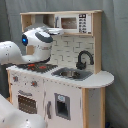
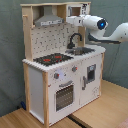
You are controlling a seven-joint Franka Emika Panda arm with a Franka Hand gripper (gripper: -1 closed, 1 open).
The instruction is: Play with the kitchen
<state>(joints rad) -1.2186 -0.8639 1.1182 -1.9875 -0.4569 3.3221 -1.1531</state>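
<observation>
The kitchen [image 1: 65,95] [image 2: 45,85] is a child-size toy of white panels and pale wood. It has a black-red hob [image 1: 37,66] [image 2: 52,59], a black tap [image 1: 84,59] [image 2: 75,40] over the sink [image 1: 72,74] [image 2: 81,50], a grey hood [image 2: 48,20], a dotted backboard [image 2: 50,37] and an oven door [image 2: 64,95]. My gripper [image 1: 57,31] [image 2: 70,20] hangs above the counter at the height of the upper shelf, beside the hood and in front of the microwave's lower left edge. It touches nothing that I can see.
The kitchen stands on a wooden table [image 2: 105,107] in front of a grey curtain [image 2: 10,50]. A white rounded part of the arm [image 1: 20,117] fills the first exterior view's lower left. The arm reaches in from the second exterior view's right.
</observation>
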